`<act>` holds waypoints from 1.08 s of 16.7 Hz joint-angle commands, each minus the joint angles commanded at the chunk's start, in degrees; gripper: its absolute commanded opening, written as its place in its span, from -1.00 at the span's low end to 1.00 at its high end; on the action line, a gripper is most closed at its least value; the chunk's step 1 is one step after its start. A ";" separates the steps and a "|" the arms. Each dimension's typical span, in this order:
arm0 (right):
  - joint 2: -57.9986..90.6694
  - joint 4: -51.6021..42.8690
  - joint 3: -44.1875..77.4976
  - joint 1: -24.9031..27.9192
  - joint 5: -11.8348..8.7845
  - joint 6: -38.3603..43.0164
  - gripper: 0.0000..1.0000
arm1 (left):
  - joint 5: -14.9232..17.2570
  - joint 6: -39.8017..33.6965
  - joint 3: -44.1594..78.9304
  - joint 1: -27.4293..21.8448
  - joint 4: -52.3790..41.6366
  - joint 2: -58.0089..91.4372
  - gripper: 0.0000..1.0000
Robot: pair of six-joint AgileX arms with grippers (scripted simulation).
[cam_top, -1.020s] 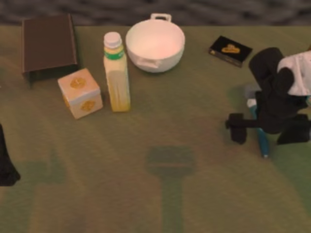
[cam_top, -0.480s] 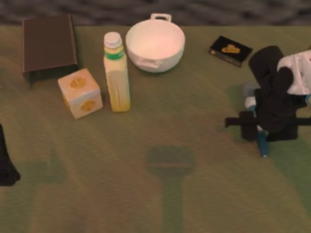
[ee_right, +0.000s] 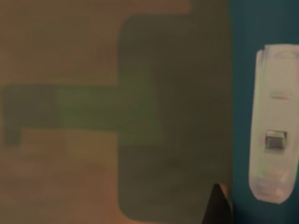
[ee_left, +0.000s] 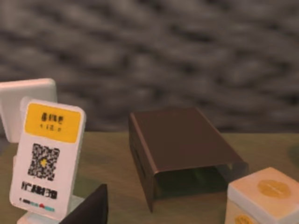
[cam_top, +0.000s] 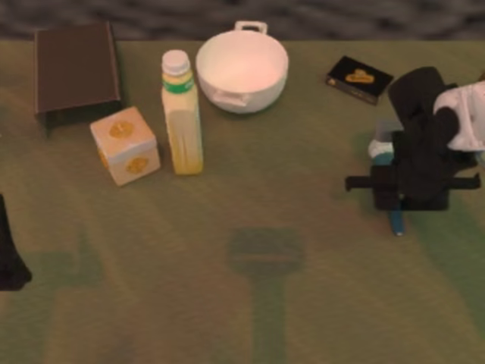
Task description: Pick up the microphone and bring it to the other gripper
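The microphone is on the right side of the table, under my right arm; only its white head and the teal end of its handle show past the black claw. My right gripper is shut on its handle. In the right wrist view the teal handle with its white button strip fills the edge, with one dark fingertip against it. The other gripper, my left gripper, is parked at the table's left edge; one dark finger shows in the left wrist view.
A yellow bottle, a white bowl, a white cube with orange marks and a brown open box stand at the back left. A small black box lies behind the right arm. A QR-code sign stands near the left gripper.
My right gripper's fingers have drawn in from a wide spread onto the microphone. Gripper and microphone have since shifted slightly left and toward the back together.
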 joint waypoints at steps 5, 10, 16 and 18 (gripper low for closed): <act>-3.32 19.73 -4.91 -0.12 -7.25 -3.78 -1.00 | 0.00 0.00 0.00 0.00 0.00 0.00 1.00; -8.84 48.75 -12.97 -0.47 -16.70 -8.82 -1.00 | 0.00 0.00 0.00 0.00 0.00 0.00 1.00; -17.05 74.03 -20.92 -1.01 -25.96 -14.30 -1.00 | 0.00 0.00 0.00 0.00 0.00 0.00 1.00; -19.23 77.93 -22.37 -1.17 -27.64 -15.45 -1.00 | 0.00 0.00 0.00 0.00 0.00 0.00 1.00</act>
